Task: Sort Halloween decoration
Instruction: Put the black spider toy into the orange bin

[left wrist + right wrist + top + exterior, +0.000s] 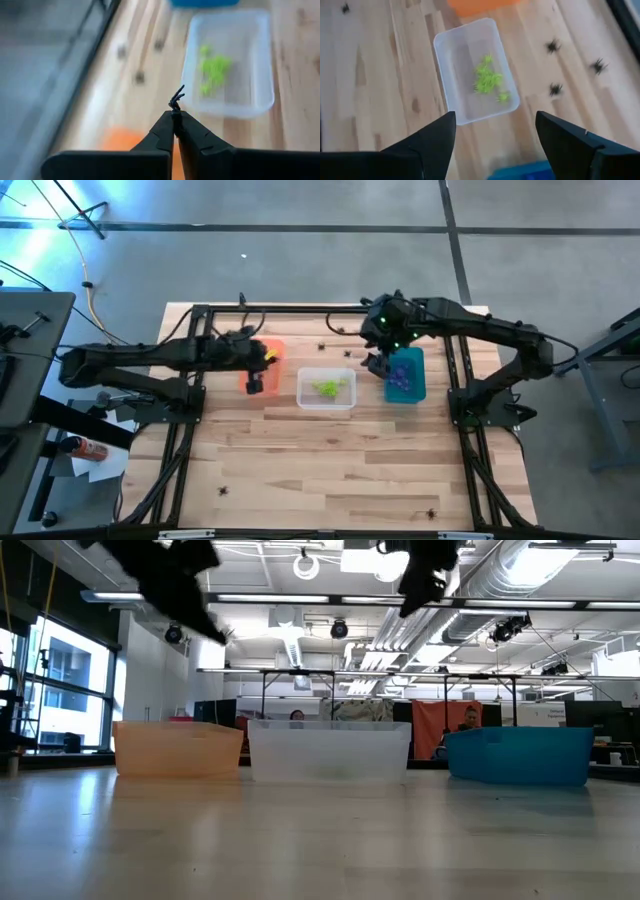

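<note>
Above the orange bin (262, 364), near the table's far edge, the left gripper (176, 111) is clenched on a black spider trinket (176, 98), whose thin legs stick out past the closed fingertips. Just beside that bin, along the same far strip of the table (350, 470), stands the clear bin (470, 75) with a cluster of lime green trinkets (489, 79) inside, and beyond it the teal bin (406, 375) with purple trinkets (403, 378) in it. Beside the teal bin the right gripper (495, 131) hangs released, its fingers spread wide and nothing between them. More black trinkets (553, 47) lie loose on the wood between the bins and the far edge, and a few others sit near the front edge. The step in hand looks like dropping the black piece into the orange bin; to do it well, the left gripper should be centred over the bin's opening and lowered before it lets go, since so light a piece could cling to a finger or bounce off the rim.
</note>
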You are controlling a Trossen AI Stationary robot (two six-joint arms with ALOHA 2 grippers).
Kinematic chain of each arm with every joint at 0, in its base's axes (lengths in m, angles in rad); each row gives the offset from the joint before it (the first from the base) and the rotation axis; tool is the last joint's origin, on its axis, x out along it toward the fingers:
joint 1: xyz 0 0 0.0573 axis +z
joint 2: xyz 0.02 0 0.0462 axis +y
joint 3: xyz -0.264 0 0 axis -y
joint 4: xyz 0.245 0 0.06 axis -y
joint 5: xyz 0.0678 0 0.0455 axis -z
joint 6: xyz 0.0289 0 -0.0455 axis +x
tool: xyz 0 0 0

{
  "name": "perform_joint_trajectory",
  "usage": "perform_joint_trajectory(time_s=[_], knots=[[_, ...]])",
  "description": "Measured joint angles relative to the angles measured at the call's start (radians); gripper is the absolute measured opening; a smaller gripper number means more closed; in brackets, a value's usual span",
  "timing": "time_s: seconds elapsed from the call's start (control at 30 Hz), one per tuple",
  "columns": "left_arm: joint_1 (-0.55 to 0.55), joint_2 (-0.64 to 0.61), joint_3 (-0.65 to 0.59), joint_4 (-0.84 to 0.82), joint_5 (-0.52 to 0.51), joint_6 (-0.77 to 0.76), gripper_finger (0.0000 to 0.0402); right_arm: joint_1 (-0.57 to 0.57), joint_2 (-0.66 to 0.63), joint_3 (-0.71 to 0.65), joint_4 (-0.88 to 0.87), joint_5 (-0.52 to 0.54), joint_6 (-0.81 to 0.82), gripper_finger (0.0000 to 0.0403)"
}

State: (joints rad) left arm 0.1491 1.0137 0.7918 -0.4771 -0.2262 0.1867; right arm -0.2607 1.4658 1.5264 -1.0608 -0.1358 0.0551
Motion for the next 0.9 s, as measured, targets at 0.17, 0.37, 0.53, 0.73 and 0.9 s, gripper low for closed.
perform_joint_trajectory(time_s=[0.17, 0.37, 0.53, 0.73, 0.9], knots=[[0.09, -0.043, -0.163, -0.114, 0.105, -0.395, 0.0, 0.0, -0.11, -0.237, 0.192, -0.044, 0.145, 0.0271], [0.231, 0.108, -0.085, -0.152, 0.29, -0.253, 0.0, 0.011, -0.147, -0.4, 0.444, -0.064, 0.269, 0.0271], [0.287, 0.253, -0.018, -0.213, 0.296, 0.051, 0.0, 0.033, -0.136, -0.412, 0.506, -0.074, 0.28, 0.0271], [0.289, 0.397, -0.011, -0.187, 0.289, 0.237, 0.0, 0.057, -0.137, -0.412, 0.543, -0.029, 0.287, 0.0271], [0.287, 0.483, -0.011, -0.128, 0.289, 0.278, 0.0, 0.067, -0.137, -0.412, 0.552, -0.022, 0.285, 0.0271]])
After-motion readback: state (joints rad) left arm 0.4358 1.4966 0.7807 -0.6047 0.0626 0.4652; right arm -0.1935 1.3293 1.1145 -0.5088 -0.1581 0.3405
